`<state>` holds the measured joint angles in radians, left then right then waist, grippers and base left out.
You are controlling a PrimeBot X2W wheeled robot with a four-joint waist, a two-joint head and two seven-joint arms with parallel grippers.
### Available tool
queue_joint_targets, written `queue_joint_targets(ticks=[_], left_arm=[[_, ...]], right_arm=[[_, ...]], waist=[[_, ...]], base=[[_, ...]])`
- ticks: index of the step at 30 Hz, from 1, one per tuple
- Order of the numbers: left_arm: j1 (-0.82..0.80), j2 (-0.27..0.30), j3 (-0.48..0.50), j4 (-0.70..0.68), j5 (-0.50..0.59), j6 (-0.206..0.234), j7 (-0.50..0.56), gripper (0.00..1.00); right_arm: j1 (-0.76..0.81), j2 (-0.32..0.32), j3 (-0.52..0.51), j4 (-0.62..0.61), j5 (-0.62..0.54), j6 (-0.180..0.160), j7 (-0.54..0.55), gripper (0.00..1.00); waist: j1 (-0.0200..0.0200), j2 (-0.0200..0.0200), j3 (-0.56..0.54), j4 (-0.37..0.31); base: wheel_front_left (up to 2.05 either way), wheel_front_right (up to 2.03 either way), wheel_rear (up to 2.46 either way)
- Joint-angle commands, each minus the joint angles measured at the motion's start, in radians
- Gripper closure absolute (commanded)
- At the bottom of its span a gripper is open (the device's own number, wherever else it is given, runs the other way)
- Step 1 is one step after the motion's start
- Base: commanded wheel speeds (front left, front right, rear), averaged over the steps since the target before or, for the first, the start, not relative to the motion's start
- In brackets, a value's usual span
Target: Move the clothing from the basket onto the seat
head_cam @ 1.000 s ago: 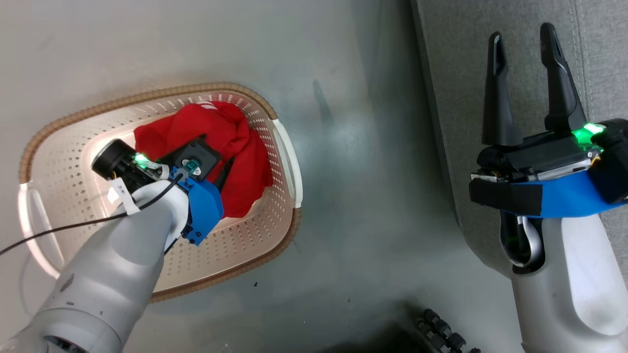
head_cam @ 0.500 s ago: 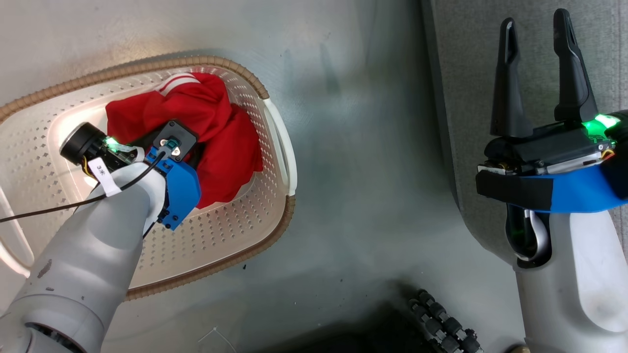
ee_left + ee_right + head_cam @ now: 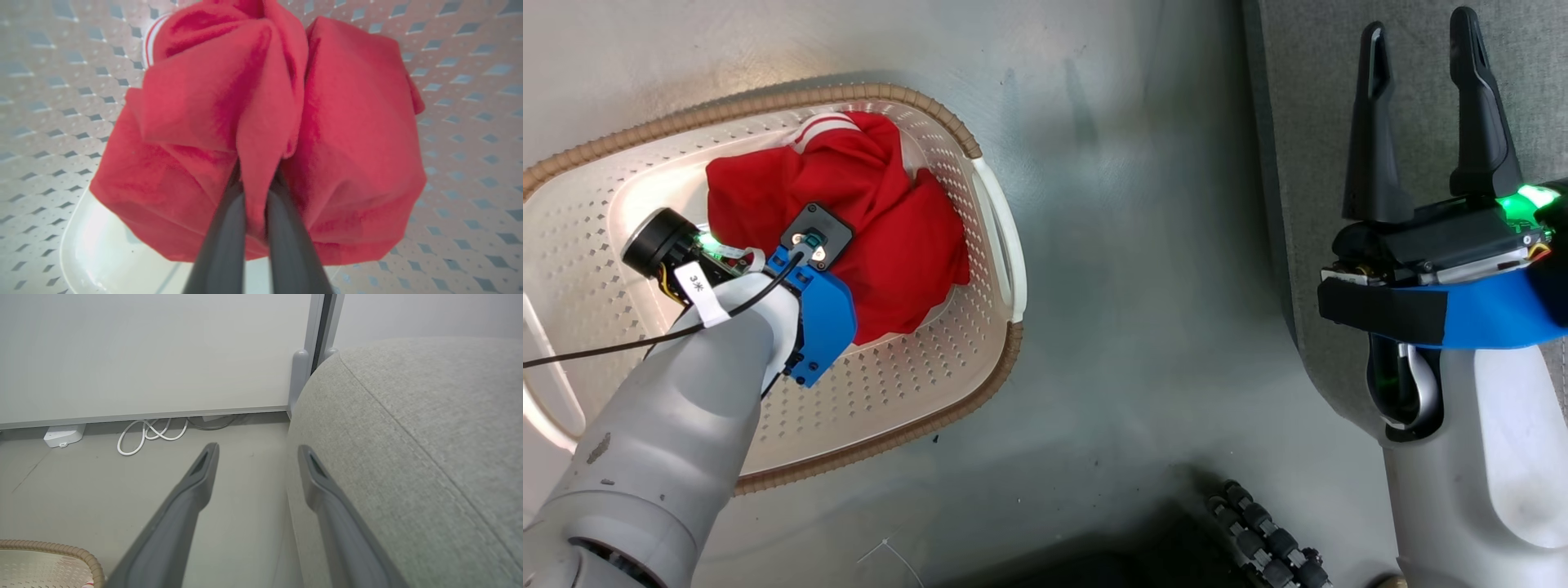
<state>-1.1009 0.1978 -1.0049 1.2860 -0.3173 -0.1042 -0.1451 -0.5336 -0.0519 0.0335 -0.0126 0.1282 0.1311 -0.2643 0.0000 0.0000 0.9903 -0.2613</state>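
Head cam: high up, looks almost straight down at the floor [image 3: 1127,245], wide shot; basket [image 3: 890,392] at left, seat [image 3: 1307,122] edge at right, both arms in frame.

Left wrist cam: down inside the basket, very close, faces along the left hand [image 3: 255,188] into the red clothing [image 3: 351,122]; perforated basket wall all round, a bit blurred.

Right wrist cam: low, looks near-level along the right hand [image 3: 258,447] across the floor to a white wall panel [image 3: 143,355], seat close at right.

Overlap: head and left wrist share clothing and basket. Head and right wrist share seat and floor. Basket rim is in the right wrist view's bottom-left corner.
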Motion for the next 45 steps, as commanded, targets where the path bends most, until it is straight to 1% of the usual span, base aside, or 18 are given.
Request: queue_joint_targets(ticks=[1,7,11,19,24,28,32,38,45], left_arm=[[-0.005,0.000,-0.003,0.003,-0.006,-0.001,-0.001,1.00],[0.003,-0.019,-0.015,0.004,-0.011,-0.007,-0.022,1.00],[0.013,-0.043,-0.020,0.002,-0.023,-0.014,-0.051,1.00],[0.046,-0.091,-0.023,-0.024,-0.058,-0.024,-0.103,1.00],[0.078,-0.108,-0.027,-0.059,-0.081,-0.027,-0.115,1.00],[0.111,-0.117,-0.046,-0.133,-0.100,-0.027,-0.122,1.00],[0.153,-0.103,-0.041,-0.235,-0.114,-0.026,-0.121,1.00],[0.211,-0.093,0.001,-0.382,-0.121,-0.025,-0.121,1.00],[0.271,-0.080,0.060,-0.509,-0.090,-0.025,-0.121,1.00]], right_arm=[[-0.014,0.003,-0.002,0.004,0.000,-0.001,0.000,0.00],[-0.001,0.003,-0.012,0.011,-0.007,-0.001,0.000,0.00],[0.009,0.003,-0.021,0.017,-0.015,-0.001,0.000,0.00],[0.030,0.002,-0.037,0.032,-0.033,-0.001,0.000,0.00],[0.043,0.002,-0.042,0.048,-0.043,-0.001,0.000,0.00],[0.066,0.002,-0.051,0.066,-0.053,-0.001,0.000,0.00],[0.094,0.002,-0.064,0.081,-0.064,-0.001,0.000,0.00],[0.143,0.002,-0.082,0.104,-0.078,-0.001,0.000,0.00],[0.197,0.002,-0.093,0.128,-0.084,-0.001,0.000,0.00]], waist=[[0.0000,0.0000,-0.006,0.001],[0.0000,0.0000,-0.036,0.016],[0.0000,0.0000,-0.064,0.033],[0.0000,0.0000,-0.145,0.082],[0.0000,0.0000,-0.199,0.106],[0.0000,0.0000,-0.259,0.126],[0.0000,0.0000,-0.320,0.149],[0.0000,0.0000,-0.411,0.180],[0.0000,0.0000,-0.512,0.209]], base=[[0.00,0.00,0.00],[0.00,0.00,0.00],[0.00,0.00,0.00],[0.00,0.00,0.00],[0.00,0.00,0.00],[0.00,0.00,0.00],[0.00,0.00,0.00],[0.00,0.00,0.00],[0.00,0.00,0.00]])
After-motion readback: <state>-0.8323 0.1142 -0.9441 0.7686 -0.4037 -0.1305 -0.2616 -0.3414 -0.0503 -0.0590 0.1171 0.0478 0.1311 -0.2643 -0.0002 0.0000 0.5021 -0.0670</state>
